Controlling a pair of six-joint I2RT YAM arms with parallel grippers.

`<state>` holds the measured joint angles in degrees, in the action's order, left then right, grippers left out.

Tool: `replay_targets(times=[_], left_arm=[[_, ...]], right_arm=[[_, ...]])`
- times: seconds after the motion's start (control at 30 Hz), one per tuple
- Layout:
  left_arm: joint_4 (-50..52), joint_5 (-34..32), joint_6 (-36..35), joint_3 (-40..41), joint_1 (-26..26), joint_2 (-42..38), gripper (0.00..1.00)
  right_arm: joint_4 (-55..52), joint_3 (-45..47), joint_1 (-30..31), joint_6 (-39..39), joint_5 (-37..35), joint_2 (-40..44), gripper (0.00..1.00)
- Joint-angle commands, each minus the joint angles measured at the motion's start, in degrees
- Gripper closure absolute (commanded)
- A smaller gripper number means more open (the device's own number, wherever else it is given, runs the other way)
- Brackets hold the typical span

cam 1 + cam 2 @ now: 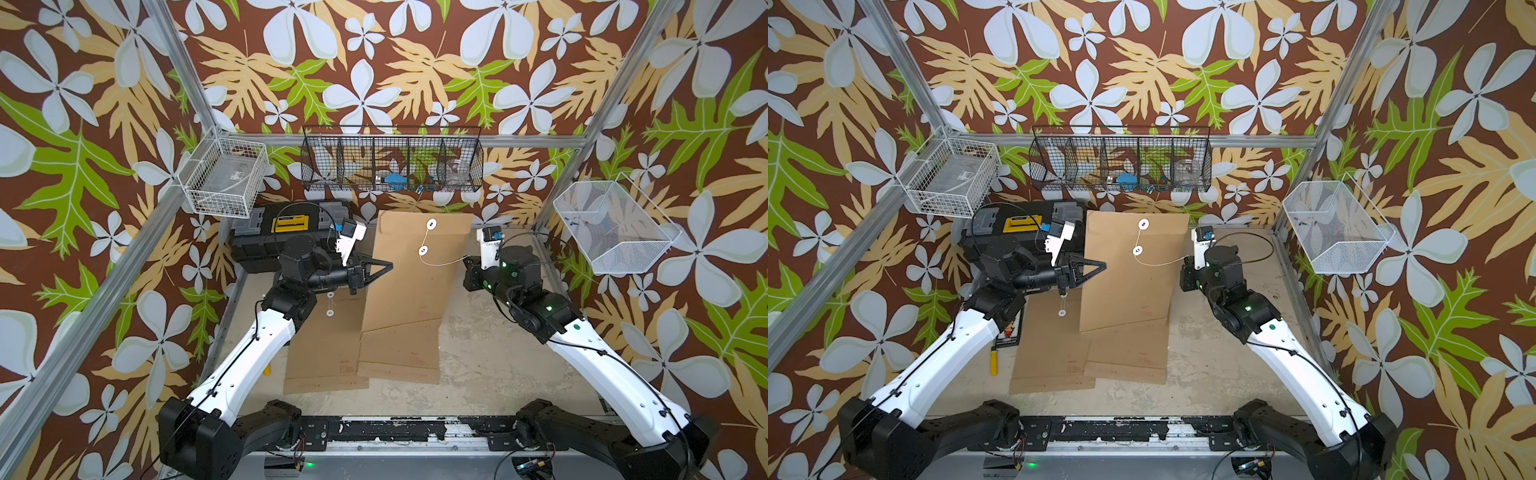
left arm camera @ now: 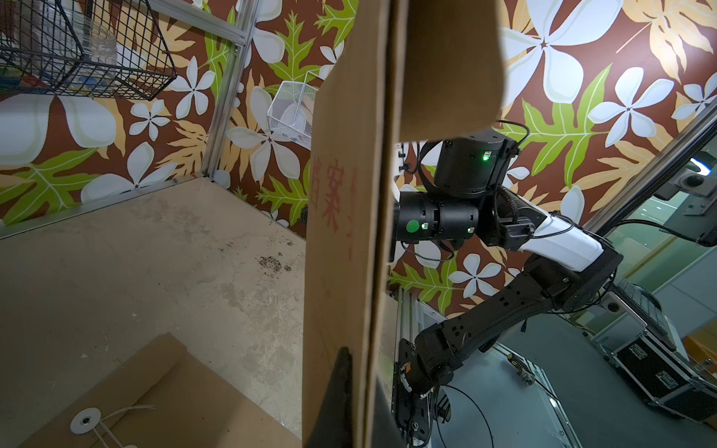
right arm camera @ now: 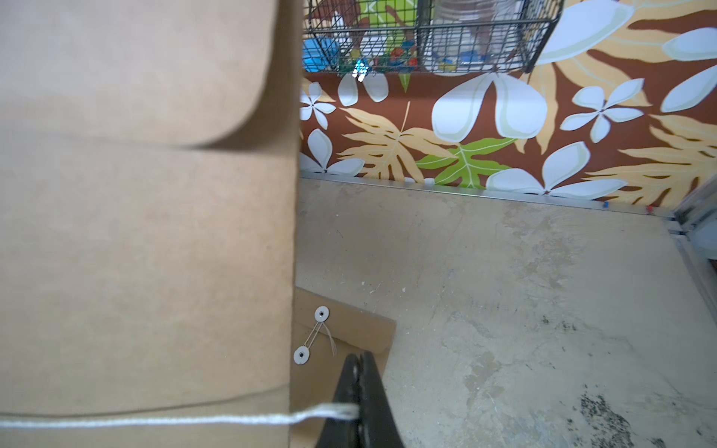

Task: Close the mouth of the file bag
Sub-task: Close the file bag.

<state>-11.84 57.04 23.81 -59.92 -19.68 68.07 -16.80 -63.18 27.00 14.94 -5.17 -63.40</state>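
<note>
File bag [image 1: 415, 282] is standing raised near the middle of the table [image 1: 498, 357], top edge leaning toward 12 o'clock, clasp side facing up in both top views; I am seeing its flap [image 3: 135, 70] lying folded over the body. Upper disc [image 1: 432, 224] is sitting on the flap, lower disc [image 1: 423, 250] just beneath it. String [image 1: 442, 262] is running from the upper disc down past the lower one, then out toward 3 o'clock, hanging in a slack curve; I cannot tell whether it is wrapping the lower disc.

Right gripper [image 3: 359, 391] is pinching the string's free end, jaws pressed together on it, just off the bag's 3 o'clock edge. Left gripper [image 1: 387, 266] is clamping the bag's 9 o'clock edge, jaws narrow with the paper between them; one of its fingers [image 2: 341, 388] is showing against the paper.

Second bag [image 1: 324, 353] is lying flat at 7 o'clock, partly under the left arm; third bag [image 1: 401, 357] is lying flat at 6 o'clock, overlapped by the raised one. Toolbox [image 1: 291, 232] is sitting at 10 o'clock.
</note>
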Motion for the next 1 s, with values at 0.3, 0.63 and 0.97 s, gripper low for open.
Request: replay_targets(times=[0.3,0.63,0.97], left_arm=[[-1.4,-0.1,-0.2,0.0,0.2,0.1,1.0],[-1.0,-0.4,0.4,-0.2,0.3,1.0,1.0],[-3.0,1.0,2.6,0.1,0.2,0.7,1.0]], right_arm=[[-1.0,-1.7,0.0,-2.0,-8.1,2.3,1.0],[-0.8,-3.6,0.1,-4.0,-9.7,2.8,1.0],[-0.4,-6.2,0.3,-5.6,-11.6,2.1,1.0]])
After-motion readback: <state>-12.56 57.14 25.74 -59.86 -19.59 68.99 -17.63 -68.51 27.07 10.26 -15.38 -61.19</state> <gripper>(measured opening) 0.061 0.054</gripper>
